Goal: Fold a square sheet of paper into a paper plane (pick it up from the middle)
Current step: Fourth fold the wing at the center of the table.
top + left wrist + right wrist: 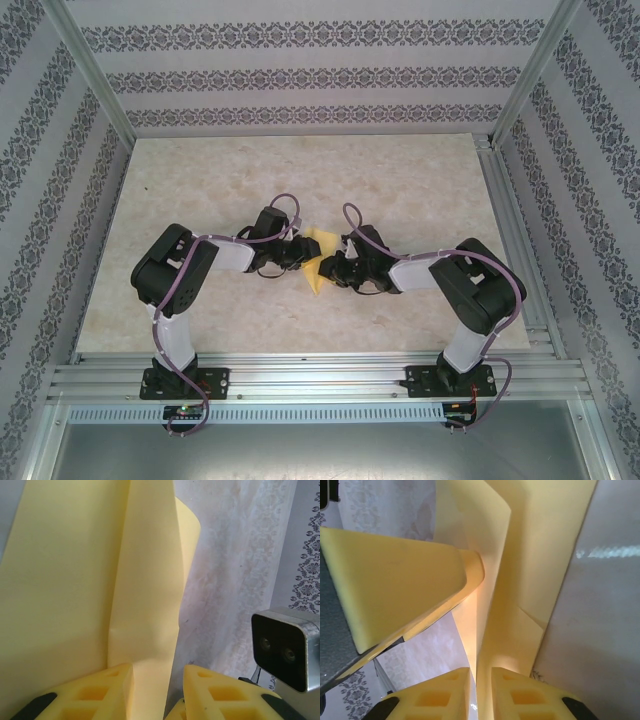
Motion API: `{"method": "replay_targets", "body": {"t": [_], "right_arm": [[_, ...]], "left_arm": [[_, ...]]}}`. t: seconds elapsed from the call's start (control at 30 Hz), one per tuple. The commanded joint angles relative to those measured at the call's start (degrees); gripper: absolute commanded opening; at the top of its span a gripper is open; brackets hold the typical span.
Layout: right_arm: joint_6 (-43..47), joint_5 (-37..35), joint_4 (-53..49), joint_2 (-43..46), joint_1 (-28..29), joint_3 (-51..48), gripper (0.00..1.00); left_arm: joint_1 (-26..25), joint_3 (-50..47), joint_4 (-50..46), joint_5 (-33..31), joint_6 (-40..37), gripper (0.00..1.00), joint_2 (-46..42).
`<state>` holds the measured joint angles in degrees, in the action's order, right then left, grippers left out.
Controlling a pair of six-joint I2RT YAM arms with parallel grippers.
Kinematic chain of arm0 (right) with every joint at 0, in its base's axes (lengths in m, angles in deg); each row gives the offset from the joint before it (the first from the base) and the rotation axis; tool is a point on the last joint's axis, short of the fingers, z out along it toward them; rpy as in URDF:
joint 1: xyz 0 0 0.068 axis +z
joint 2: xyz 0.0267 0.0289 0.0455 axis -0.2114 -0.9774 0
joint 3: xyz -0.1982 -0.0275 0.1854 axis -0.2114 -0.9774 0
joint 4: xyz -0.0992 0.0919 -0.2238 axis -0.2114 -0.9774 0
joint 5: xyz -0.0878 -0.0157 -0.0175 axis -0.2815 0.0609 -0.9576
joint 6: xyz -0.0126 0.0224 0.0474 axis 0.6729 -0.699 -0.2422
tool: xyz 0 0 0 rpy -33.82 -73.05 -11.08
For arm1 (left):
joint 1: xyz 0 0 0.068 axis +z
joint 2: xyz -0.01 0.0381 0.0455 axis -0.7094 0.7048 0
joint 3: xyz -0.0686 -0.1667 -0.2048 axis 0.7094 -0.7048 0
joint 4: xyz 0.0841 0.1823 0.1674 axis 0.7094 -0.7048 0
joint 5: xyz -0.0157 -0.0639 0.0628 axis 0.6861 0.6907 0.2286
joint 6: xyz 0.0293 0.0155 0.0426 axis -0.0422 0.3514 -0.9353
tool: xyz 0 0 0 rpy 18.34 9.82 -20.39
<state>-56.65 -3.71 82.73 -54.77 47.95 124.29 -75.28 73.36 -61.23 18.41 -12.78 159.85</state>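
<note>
Top external: left gripper [298, 252] and right gripper [338, 268] nose to nose on the paper [320, 250].
They meet around the middle of the table [420, 190], with the pale-yellow paper partly folded right between the two. On the left wrist cam its fingers [107, 690] are apart. A folded flap runs down into the gap against one finger, and bare table shows beside the other. The right arm's camera [285, 647] sits just off to the side. On the right wrist cam the fingers [525, 695] are nearly together, with the paper loose in the thin slit between them. One left finger [405, 575] has its tip touching the sheet just above.
</note>
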Motion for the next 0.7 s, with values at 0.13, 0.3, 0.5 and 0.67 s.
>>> {"method": "replay_targets", "body": {"t": [0.13,0.3,0.5,0.67], "right_arm": [[4.5,-3.6,-9.3,1.2,1.8,3.9,0.23],[6.5,-4.8,-13.2,1.2,1.7,4.5,0.11],[6.9,-4.4,-12.8,0.7,1.2,4.0,0.03],[6.9,-4.8,-13.0,0.0,0.9,3.8,0.02]], "left_arm": [[-1.0,0.6,0.7,0.2,0.3,0.34,0.2],[-1.0,0.7,0.7,0.2,0.3,0.34,0.2],[-1.0,0.8,0.4,0.2,0.2,0.34,0.2],[-1.0,1.1,0.4,0.4,0.4,0.37,-0.3]]}}
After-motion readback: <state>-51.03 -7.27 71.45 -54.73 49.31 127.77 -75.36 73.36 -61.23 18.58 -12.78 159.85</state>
